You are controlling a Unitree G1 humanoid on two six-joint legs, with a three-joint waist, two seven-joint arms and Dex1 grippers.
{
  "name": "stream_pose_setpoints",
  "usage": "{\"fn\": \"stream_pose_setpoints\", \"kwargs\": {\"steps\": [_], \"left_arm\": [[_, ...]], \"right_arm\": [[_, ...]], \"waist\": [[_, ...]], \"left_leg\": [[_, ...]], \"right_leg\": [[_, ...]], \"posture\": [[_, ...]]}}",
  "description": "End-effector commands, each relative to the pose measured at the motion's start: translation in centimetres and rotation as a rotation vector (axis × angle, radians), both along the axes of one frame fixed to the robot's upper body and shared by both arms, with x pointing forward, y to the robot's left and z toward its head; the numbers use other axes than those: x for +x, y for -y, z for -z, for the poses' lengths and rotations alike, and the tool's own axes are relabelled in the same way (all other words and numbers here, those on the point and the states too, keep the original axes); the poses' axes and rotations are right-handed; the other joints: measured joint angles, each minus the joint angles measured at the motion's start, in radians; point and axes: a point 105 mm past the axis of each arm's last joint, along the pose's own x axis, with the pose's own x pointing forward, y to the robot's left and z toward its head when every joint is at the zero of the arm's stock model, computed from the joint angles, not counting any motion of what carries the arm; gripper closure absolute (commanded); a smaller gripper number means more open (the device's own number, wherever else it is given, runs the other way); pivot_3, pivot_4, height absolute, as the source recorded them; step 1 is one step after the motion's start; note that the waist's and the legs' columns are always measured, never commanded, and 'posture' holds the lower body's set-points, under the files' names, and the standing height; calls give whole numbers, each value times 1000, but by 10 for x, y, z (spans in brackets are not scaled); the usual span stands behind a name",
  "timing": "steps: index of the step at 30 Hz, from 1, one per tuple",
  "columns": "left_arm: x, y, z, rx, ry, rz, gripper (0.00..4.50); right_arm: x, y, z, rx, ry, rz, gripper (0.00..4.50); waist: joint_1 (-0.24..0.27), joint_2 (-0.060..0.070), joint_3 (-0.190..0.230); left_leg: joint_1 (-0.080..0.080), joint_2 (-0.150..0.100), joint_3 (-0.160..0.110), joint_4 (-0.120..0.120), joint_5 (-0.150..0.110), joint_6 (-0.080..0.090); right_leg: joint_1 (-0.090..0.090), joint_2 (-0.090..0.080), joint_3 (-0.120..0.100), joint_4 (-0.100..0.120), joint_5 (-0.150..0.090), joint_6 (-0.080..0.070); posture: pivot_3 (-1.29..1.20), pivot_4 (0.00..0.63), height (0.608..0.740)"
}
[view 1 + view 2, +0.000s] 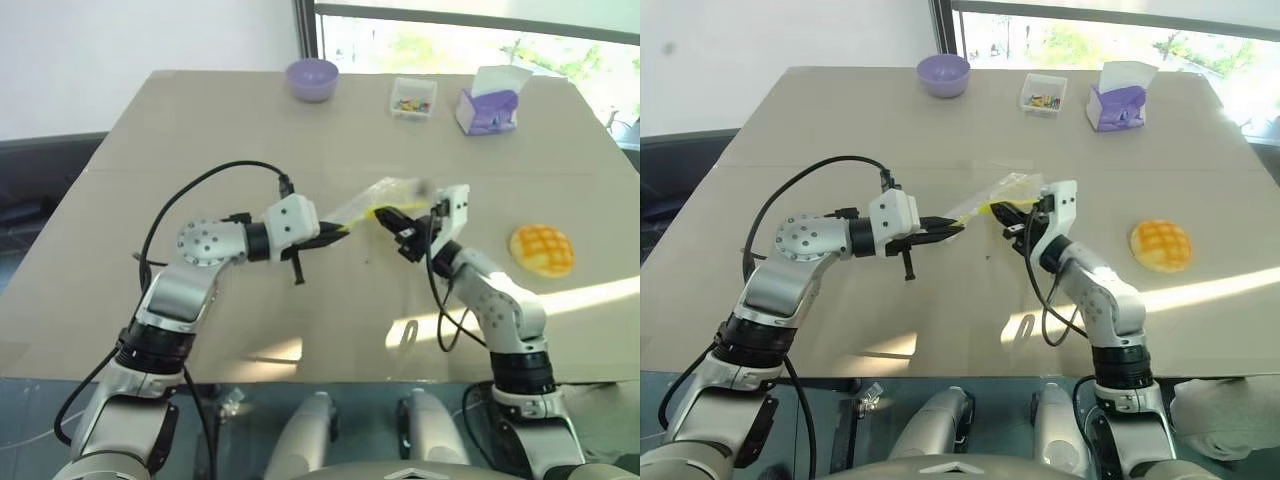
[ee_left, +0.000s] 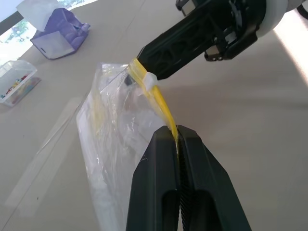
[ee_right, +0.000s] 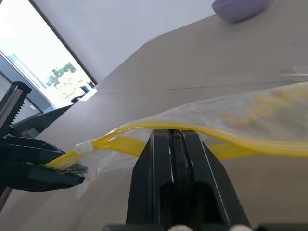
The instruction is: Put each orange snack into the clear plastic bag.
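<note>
The table is the biggest thing here, with both arms working above its middle. Between them hangs the clear plastic bag, held up off the surface: the left gripper is pinched together on one end of its yellow seal strip, and the right gripper has its shut fingers poked in between the two yellow edges of the mouth a little further along, so the bag's body trails away beyond the two sets of fingers. The orange snack lies on the table well off to the right gripper's outer side, untouched. By my reading the bag's mouth is only being prepared; nothing is inside yet, so all the loading remains.
</note>
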Motion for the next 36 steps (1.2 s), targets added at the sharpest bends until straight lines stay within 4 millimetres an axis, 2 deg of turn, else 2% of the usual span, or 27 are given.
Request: {"fn": "stream_pose_setpoints", "kwargs": {"steps": [1,2,3,6,8,11,15,17,21,27,30,32,36], "left_arm": [[-6,3,-12,-28,37,22,4500],[-6,3,-12,-29,36,23,4500],[-6,4,-13,-31,35,23,4500],[-7,4,-13,-33,32,26,4500],[-7,5,-13,-34,31,28,4500],[-7,6,-14,-37,31,30,4500],[-5,6,-15,-58,19,16,4500],[0,4,-17,-70,14,-20,4500],[13,-2,-22,-99,5,-100,4500],[23,-8,-23,-104,7,-136,4500],[24,-8,-21,-102,7,-136,4500],[25,-8,-21,-98,9,-137,4500],[25,-8,-19,-89,10,-134,4500]], "right_arm": [[12,8,-7,-99,88,90,4458],[18,12,-2,-215,135,136,4458],[21,14,-1,-254,156,154,4458],[21,11,-19,0,91,135,4458],[20,10,-25,94,70,119,4458],[21,10,-26,140,49,124,4458],[15,4,-22,107,47,71,4458],[13,7,-18,43,62,74,4458],[6,18,1,-244,157,70,4458],[-6,38,11,-447,248,59,4458],[-15,46,8,-494,297,57,3662],[-21,49,1,-508,344,55,2662],[-39,45,-17,-499,451,-18,2662]], "waist": [[0,0,0],[0,0,0],[0,0,0],[-1,0,0],[-5,1,0],[-4,1,1],[1,2,1],[0,2,1],[2,2,1],[-4,2,1],[0,2,1],[2,2,1],[1,2,1]], "left_leg": [[0,0,0,0,0,0],[0,0,0,0,0,0],[0,-1,0,0,0,0],[0,-1,1,0,0,0],[1,1,1,-1,0,0],[1,2,2,-1,0,0],[2,1,2,-1,0,0],[2,1,2,-1,0,0],[1,0,2,-1,0,0],[2,0,3,-1,0,0],[2,0,3,-1,0,0],[2,0,3,-1,0,0],[2,0,3,-1,0,0]], "right_leg": [[0,0,0,0,0,0],[0,0,0,0,0,0],[0,0,0,0,0,0],[0,1,1,0,0,0],[-1,2,2,0,1,-1],[-1,2,3,0,1,-1],[-1,2,3,0,1,-1],[-1,2,3,0,1,-1],[-1,2,3,0,1,-1],[-1,2,3,0,1,-1],[-1,2,3,0,1,-1],[0,2,3,0,1,-1],[0,2,3,0,1,-1]], "posture": [[0,150,740],[0,150,740],[0,150,740],[0,150,740],[0,150,740],[0,150,740],[0,150,740],[0,150,740],[0,150,740],[0,150,740],[0,150,740],[0,150,740],[0,150,740]]}}
